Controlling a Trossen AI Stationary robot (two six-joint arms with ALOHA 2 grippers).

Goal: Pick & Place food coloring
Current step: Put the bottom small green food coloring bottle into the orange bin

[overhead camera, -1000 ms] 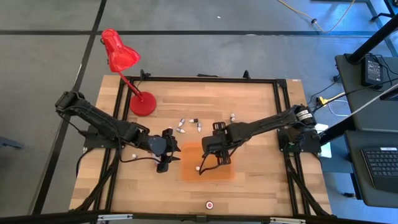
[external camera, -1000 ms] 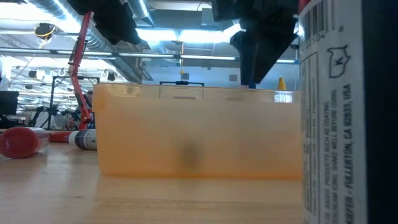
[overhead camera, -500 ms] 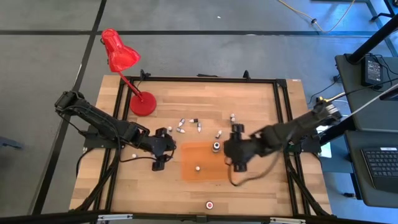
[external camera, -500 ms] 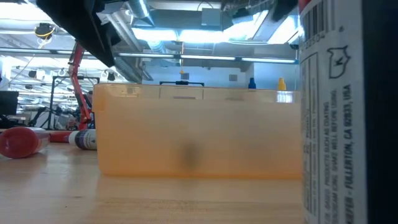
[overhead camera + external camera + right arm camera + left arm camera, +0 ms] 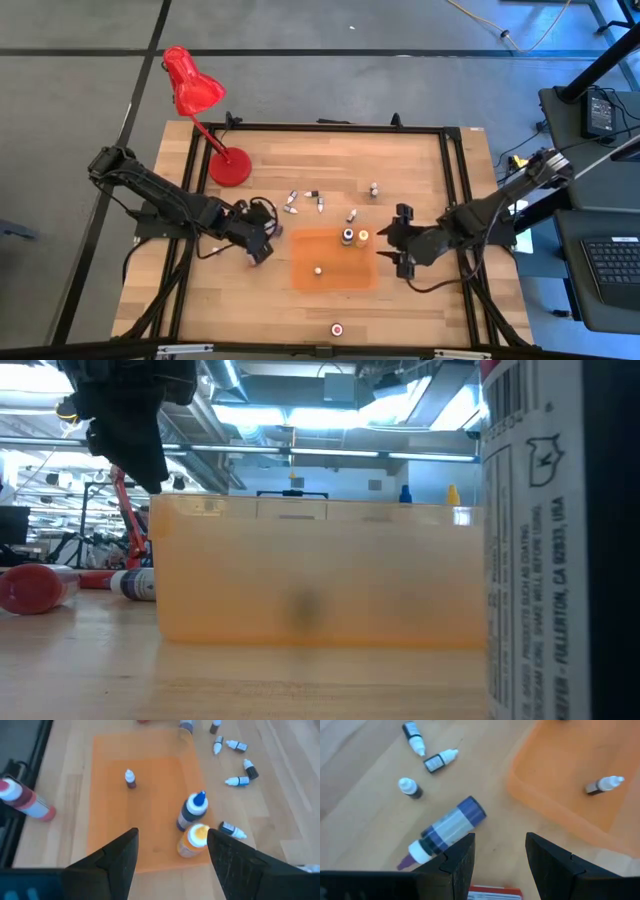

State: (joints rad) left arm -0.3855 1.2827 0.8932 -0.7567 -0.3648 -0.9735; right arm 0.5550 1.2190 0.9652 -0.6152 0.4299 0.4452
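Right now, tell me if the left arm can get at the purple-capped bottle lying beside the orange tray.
Probably yes. The left end effector is open, and the purple-capped bottle lies on bare wood just ahead of its fingers, outside the orange tray. Nothing lies between them.

Two grippers: the left gripper (image 5: 500, 840) and the right gripper (image 5: 172, 835). Between them lies one orange tray (image 5: 340, 278) holding three bottles: one small white-capped dropper (image 5: 317, 269), one blue-capped bottle (image 5: 347, 237) and one orange-capped bottle (image 5: 363, 236). At least six small droppers (image 5: 320, 205) lie loose on the tabletop (image 5: 420, 170). One purple-capped bottle (image 5: 447, 831) lies just ahead of the left gripper. One red-capped bottle (image 5: 337, 327). One red desk lamp (image 5: 195, 90).
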